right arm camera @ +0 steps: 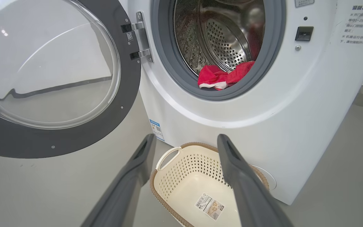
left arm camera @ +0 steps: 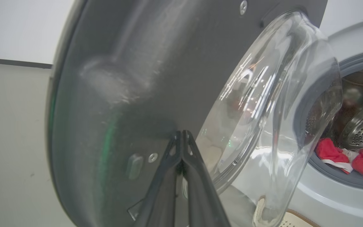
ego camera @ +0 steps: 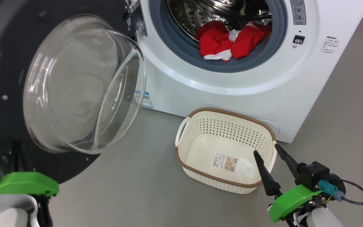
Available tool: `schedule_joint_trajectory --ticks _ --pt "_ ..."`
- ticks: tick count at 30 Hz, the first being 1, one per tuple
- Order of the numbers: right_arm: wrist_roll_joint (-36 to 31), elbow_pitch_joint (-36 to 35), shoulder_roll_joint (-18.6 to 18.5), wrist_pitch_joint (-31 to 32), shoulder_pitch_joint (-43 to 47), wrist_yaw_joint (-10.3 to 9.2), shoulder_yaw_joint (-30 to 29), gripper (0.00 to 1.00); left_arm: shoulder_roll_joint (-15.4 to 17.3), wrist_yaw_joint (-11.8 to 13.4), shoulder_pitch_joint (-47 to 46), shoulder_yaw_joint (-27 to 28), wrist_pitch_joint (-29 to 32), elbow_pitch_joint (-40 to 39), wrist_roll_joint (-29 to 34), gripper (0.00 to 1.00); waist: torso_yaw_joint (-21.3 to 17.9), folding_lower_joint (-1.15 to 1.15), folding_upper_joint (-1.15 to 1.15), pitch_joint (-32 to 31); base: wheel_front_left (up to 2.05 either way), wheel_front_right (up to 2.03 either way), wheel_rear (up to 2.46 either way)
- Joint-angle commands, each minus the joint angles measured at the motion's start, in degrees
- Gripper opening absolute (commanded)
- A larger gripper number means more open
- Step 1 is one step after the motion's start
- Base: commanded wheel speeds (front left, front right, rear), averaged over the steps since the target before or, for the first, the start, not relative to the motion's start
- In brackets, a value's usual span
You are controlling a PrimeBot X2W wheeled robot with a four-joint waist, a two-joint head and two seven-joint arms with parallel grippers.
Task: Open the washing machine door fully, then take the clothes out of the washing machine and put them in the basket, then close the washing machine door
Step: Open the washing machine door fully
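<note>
Washing machine [ego camera: 200, 94] on a grey floor [ego camera: 121, 183], with both tools in view.

**Containers.** The steel drum [ego camera: 206, 12] holds the clothes [ego camera: 228, 42], a red heap with white trim. The heap lies at the drum's front lip, and its lower edge rests on the grey gasket [ego camera: 175, 47]. The basket [ego camera: 225, 112] stands on the floor just in front of the machine's lower front edge, below the drum opening and apart from the clothes. Its floor carries a sticker [ego camera: 224, 161].

**Door.** The washing machine door [ego camera: 83, 85] stands wide open, swung to the left of the opening on its hinge [right arm camera: 142, 41]. Its clear bowl bulges towards the robot. The drum mouth is unobstructed.

**Tools.**
- **Left tool [left arm camera: 181, 132]:** The fingers are pressed together and grip nothing. The tips lie at the dark inner face of the door, just beside the glass bowl. Whether they touch the surface cannot be told.
- **Right tool [ego camera: 266, 148]:** The fingers are spread wide and it carries nothing. In the head view it hangs over the basket's near right corner. In its own wrist view the fingers [right arm camera: 232, 157] frame the basket's left handle and rim.

**Open room.** Bare floor lies between the door's lower edge and the basket's left side. More bare floor lies to the right of the machine's front corner.
</note>
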Motion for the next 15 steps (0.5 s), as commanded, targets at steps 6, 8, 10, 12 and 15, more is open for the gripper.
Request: schedule_joint_trajectory --ticks 6,8,10,12,15 --pt "0.2 -0.8 -1.5 -0.5 -2.2 0.37 2.6 1.0 4.0 -1.9 -6.9 4.9 -1.4 5.4 -1.0 0.0 0.1 0.0 0.0 1.5 0.0 0.0 0.0" --pt "0.3 -0.7 -1.9 -0.5 -2.2 0.37 2.7 1.0 4.3 -2.6 -8.2 5.2 -1.5 7.2 -0.9 0.0 0.1 0.0 0.0 1.8 0.0 0.0 0.0" --pt "0.4 -0.7 -2.3 -0.5 -2.2 0.37 2.9 1.0 4.7 -3.1 -9.3 5.6 -1.6 9.0 -0.7 0.0 0.2 0.0 0.0 2.2 0.0 0.0 0.0" --pt "0.4 -0.7 -2.6 -0.5 -2.2 0.37 3.0 1.0 5.1 -3.4 -10.4 6.2 -1.7 10.7 -0.6 0.0 0.2 0.0 0.0 2.4 0.0 0.0 0.0" --pt "0.5 -0.8 -3.2 -0.5 -2.4 0.37 3.4 1.0 5.7 -4.1 -12.1 8.5 -1.7 13.3 -0.6 0.0 0.0 0.0 0.0 2.6 0.0 0.0 0.0"
